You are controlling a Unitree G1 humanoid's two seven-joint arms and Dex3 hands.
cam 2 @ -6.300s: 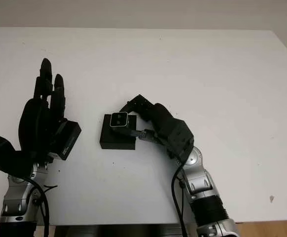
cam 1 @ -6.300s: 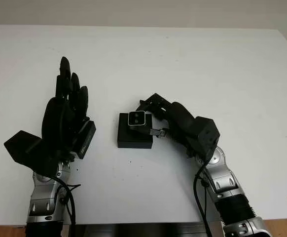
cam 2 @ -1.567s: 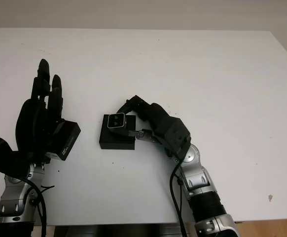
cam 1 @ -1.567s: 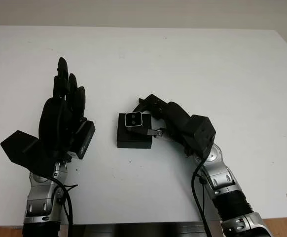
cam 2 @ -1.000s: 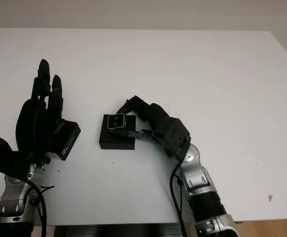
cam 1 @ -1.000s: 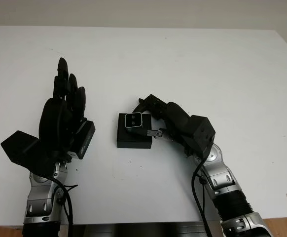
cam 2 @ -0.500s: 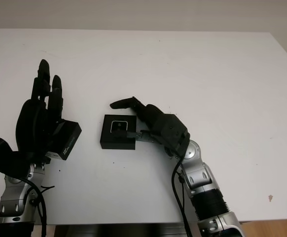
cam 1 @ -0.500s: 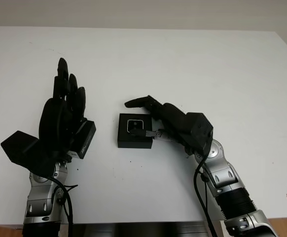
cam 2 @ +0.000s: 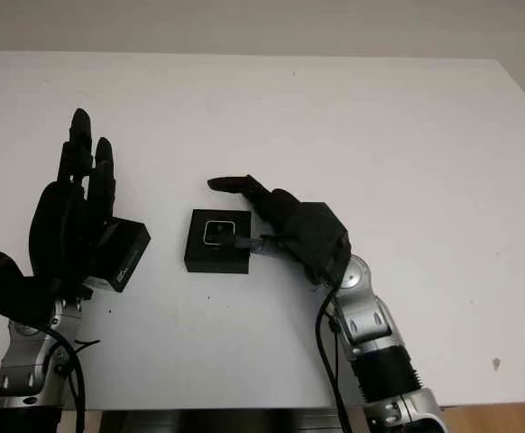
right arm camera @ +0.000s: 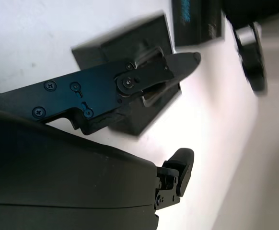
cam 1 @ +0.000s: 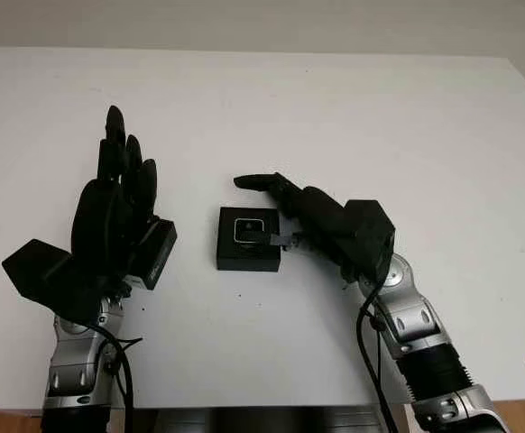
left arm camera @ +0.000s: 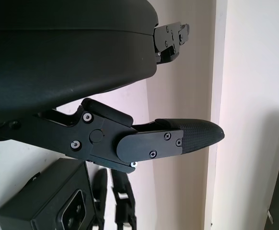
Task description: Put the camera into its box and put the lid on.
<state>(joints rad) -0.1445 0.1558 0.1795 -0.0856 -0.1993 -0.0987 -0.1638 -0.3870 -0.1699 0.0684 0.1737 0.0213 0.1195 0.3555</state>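
Observation:
The small silver-faced camera [cam 1: 248,229] sits lens-up inside the black box [cam 1: 248,255] at the middle of the table. My right hand [cam 1: 261,209] is open just right of the box. Its long fingers [cam 1: 262,185] reach past the box's far edge, and its thumb tip [cam 1: 276,240] is over the camera. In the right wrist view that thumb [right arm camera: 178,62] lies across the box [right arm camera: 106,50]. The black lid [cam 1: 154,253] lies to the left, partly hidden by my open left hand [cam 1: 123,180], which is raised beside it. I cannot tell whether they touch.
The white table [cam 1: 380,126] runs wide on all sides, with its front edge [cam 1: 244,408] near my arms. The left wrist view shows the box [left arm camera: 39,206] low beside that hand's finger [left arm camera: 178,139].
My right hand has let go of the camera, which now sits down inside the box instead of standing on its rim. The fingers have straightened out. The left hand and lid have not moved.

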